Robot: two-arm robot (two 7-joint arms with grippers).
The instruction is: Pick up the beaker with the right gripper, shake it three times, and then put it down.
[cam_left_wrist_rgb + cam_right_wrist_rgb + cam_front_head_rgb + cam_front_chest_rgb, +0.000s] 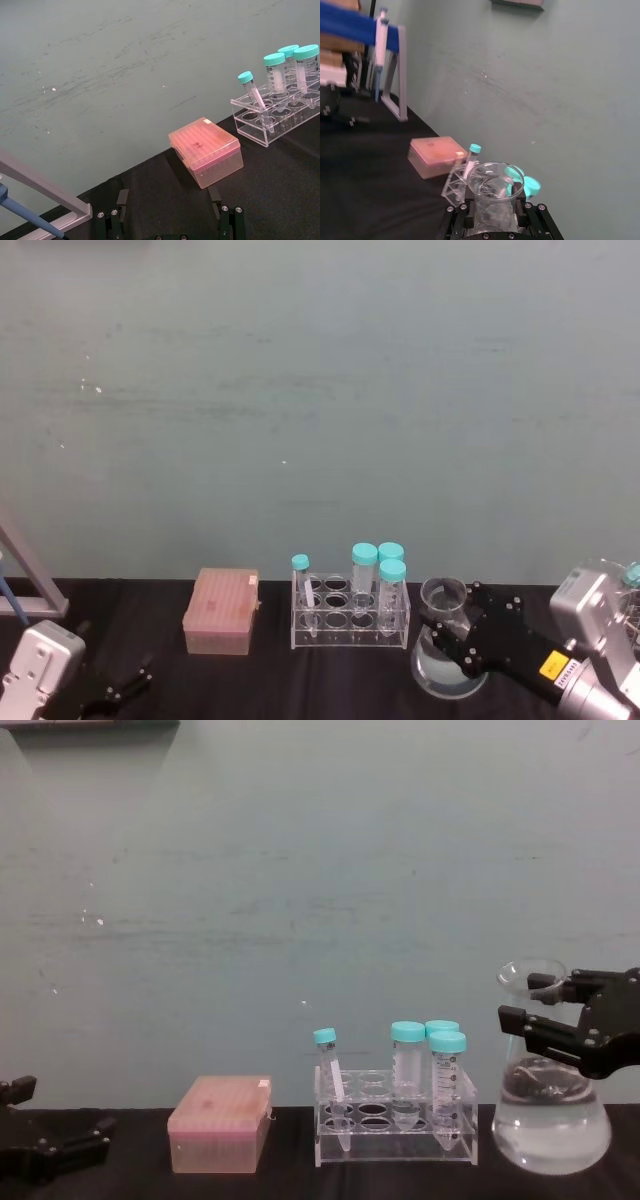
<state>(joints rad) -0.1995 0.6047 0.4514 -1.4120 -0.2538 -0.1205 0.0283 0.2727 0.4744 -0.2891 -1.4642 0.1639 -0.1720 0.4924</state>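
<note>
- Two flat black fingers of the right gripper come in from the table's right side. They are closed on the neck of the beaker, one finger on each side of the glass, just below the flared rim.
- In the right wrist view the neck takes up the whole gap between the fingers, and the open mouth rises just above them.
- The left gripper sits low at the near left of the table. Its fingers are spread apart and hold nothing, and it is well apart from the beaker.
- The beaker is upright at the right end of the table, with clear liquid pooled in its wide base. The base hangs above the black surface.
- Just beside the beaker, to its left, is a clear tube rack holding four teal-capped tubes. Three are wide and upright, and one is slim and leans.
- A pink box lies farther left, near the rack but not touching it.
- A pipette stand is at the far left, and a pale green wall closes off the back.
</note>
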